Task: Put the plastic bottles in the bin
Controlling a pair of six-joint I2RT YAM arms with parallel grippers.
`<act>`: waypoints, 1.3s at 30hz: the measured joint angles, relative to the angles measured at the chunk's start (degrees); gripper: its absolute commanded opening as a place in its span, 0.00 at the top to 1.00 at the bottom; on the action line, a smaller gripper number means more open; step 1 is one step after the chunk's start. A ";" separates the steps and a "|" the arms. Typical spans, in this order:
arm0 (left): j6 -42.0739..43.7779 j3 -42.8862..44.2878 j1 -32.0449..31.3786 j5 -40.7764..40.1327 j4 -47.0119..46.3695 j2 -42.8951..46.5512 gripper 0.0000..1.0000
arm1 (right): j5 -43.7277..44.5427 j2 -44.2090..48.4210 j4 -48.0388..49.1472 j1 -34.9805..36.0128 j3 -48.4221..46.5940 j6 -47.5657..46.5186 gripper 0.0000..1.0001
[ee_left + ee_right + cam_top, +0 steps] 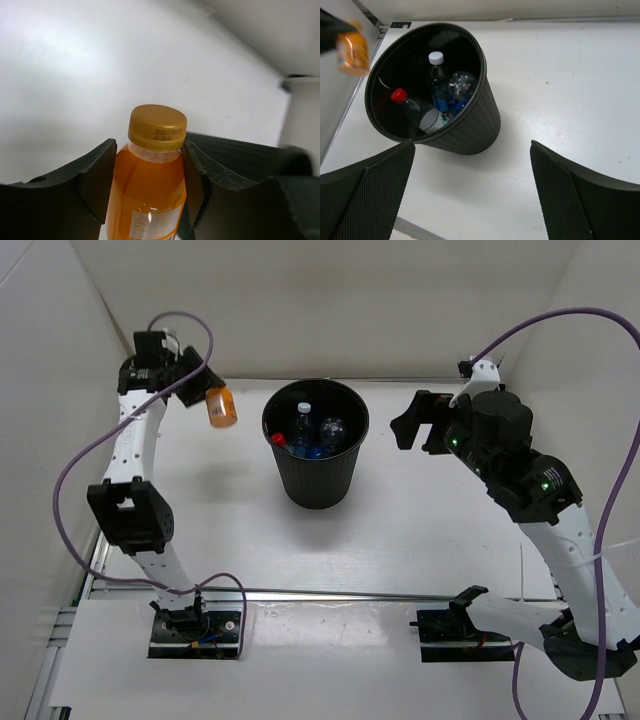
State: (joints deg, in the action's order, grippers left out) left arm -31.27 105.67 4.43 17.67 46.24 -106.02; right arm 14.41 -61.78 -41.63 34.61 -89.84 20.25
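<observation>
The round black bin [315, 480] stands at the middle of the table and also shows in the right wrist view [470, 135]. Inside it lie a red-capped bottle [407, 102], a white-capped blue-labelled bottle [439, 82] and a clear bottle [461, 85]. My left gripper [205, 395] is shut on the short orange bottle [221, 407], held in the air left of the bin; in the left wrist view the bottle [150, 185] sits between the fingers, gold cap outward. My right gripper [418, 420] is open and empty, right of the bin.
White walls enclose the table at the back and both sides. The purple cables loop above each arm. The arm bases [195, 625] sit at the near edge.
</observation>
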 measured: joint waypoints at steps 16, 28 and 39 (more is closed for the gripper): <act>3.56 11.80 -24.33 5.03 -7.61 5.46 0.42 | 2.27 7.26 -2.21 0.00 6.78 9.18 0.01; 5.40 0.13 -24.90 -3.02 -6.05 10.01 0.00 | 6.47 10.73 -6.82 0.00 7.98 11.85 0.01; 5.66 -41.46 -23.65 -42.01 -5.14 58.86 0.00 | 7.63 8.74 -12.50 -0.48 8.63 12.15 0.01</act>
State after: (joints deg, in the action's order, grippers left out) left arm -25.61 64.20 -19.22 -24.34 41.10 -47.16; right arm 22.04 -53.04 -54.13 34.13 -81.21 32.40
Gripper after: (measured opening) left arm 0.997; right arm 0.989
